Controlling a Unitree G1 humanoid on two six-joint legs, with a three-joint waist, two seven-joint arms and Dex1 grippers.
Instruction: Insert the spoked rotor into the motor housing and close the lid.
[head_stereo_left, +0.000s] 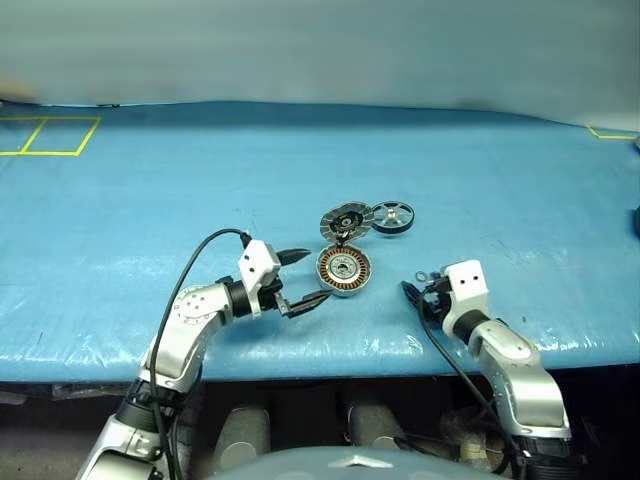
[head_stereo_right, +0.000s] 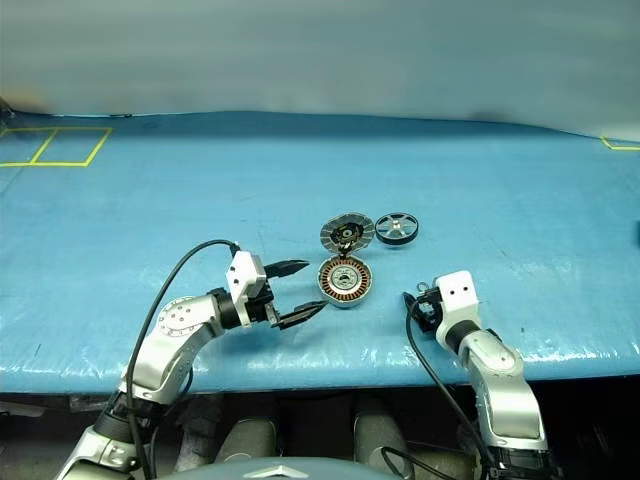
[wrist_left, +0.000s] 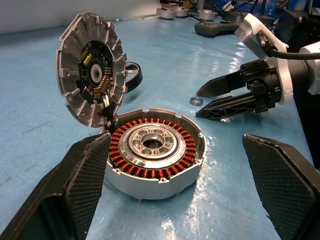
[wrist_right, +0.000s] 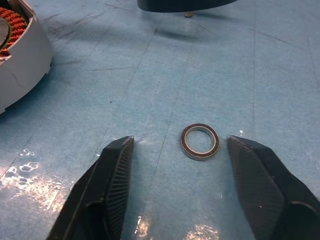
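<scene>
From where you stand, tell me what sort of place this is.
Probably a robotics test bench: a table covered in blue sheeting, yellow tape squares marking positions, and motor parts laid out, an open motor housing and a spoked rotor.

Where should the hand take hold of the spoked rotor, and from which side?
Probably at the dark outer ring of the spoked rotor, coming from above, with one finger outside the ring and one in a gap between spokes. It rests on its central shaft, with its rim off the blue table, close beside the raised lid, so a side approach looks cramped.
</scene>
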